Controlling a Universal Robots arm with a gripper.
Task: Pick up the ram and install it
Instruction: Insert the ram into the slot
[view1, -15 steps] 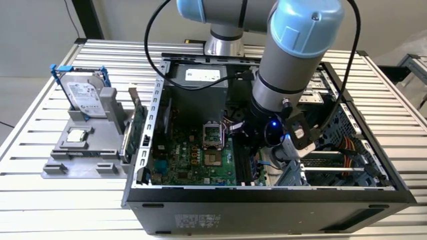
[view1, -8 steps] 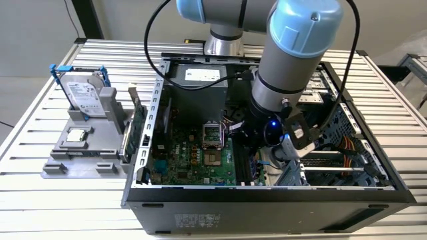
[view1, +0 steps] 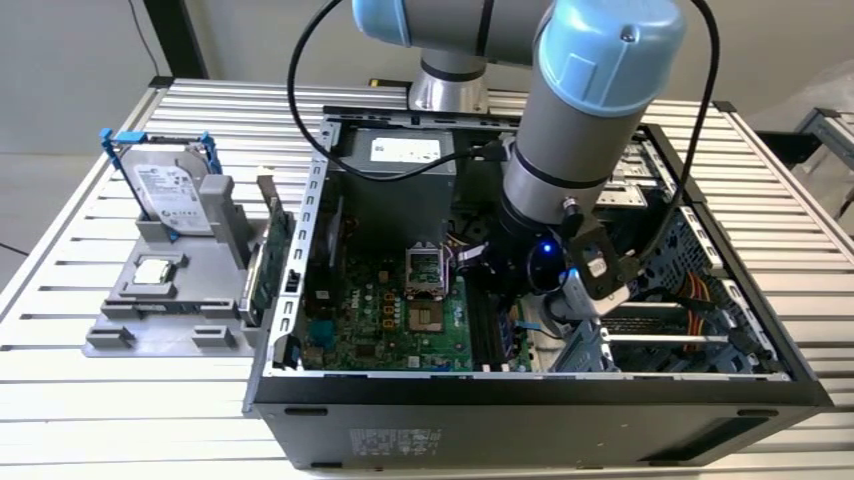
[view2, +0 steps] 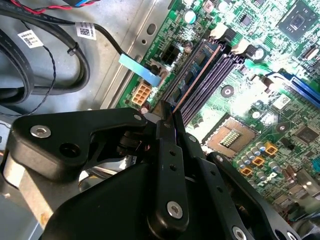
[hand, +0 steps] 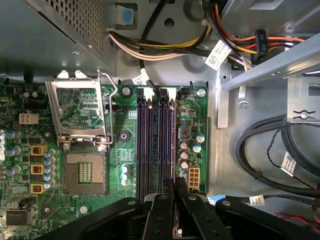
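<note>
My black two-fingered claw (view2: 171, 112) is clenched on the thin dark-green ram stick (view2: 192, 77), which stands on edge in the outermost of the long dark memory slots (hand: 157, 145) in both wrist views. The stick runs straight out from the fingertips (hand: 181, 186) along its slot. A tan-orange power connector (hand: 193, 176) sits just beside the claw, and the steel case wall (hand: 220, 145) lies close past it. Farther off, the open silver processor socket (hand: 85, 172) leaves freer room on the green motherboard (view1: 387, 325).

The computer case (view1: 534, 390) lies open on the table (view1: 107, 400), a hard drive (view1: 171, 195) seemingly upright at the exterior view's left.
</note>
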